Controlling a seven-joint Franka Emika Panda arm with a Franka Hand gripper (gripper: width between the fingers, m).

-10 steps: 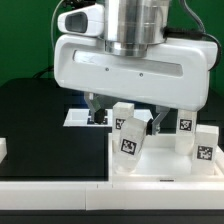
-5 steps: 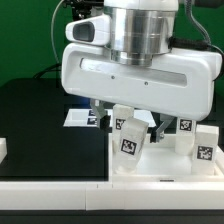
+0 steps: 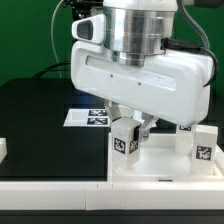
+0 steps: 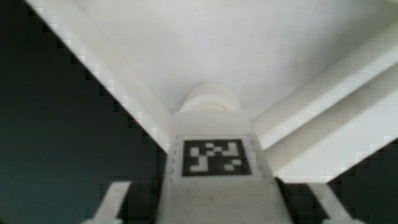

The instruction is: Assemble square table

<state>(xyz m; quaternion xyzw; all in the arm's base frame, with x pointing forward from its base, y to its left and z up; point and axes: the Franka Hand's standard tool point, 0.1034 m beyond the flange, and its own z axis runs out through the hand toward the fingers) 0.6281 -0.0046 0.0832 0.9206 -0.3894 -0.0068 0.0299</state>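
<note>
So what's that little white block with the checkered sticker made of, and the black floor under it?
The leg between the tool's fingers looks like hard white plastic: smooth, matte, crisp edges. Its black-and-white tag seems printed, possibly a sticker. The table surface looks like a dull black sheet or mat with no shine; which exactly, the pictures cannot tell.

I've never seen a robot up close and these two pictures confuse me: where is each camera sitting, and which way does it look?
Exterior view: off the arm, low near the table edge, looking across the black table at the marker board and the white tabletop; the arm's big white wrist housing fills the upper frame, the claw below it.
Wrist view: on the wrist, looking down along the claw; its two fingers show.
Shared: the tagged leg between the fingers, over the tabletop.
</note>
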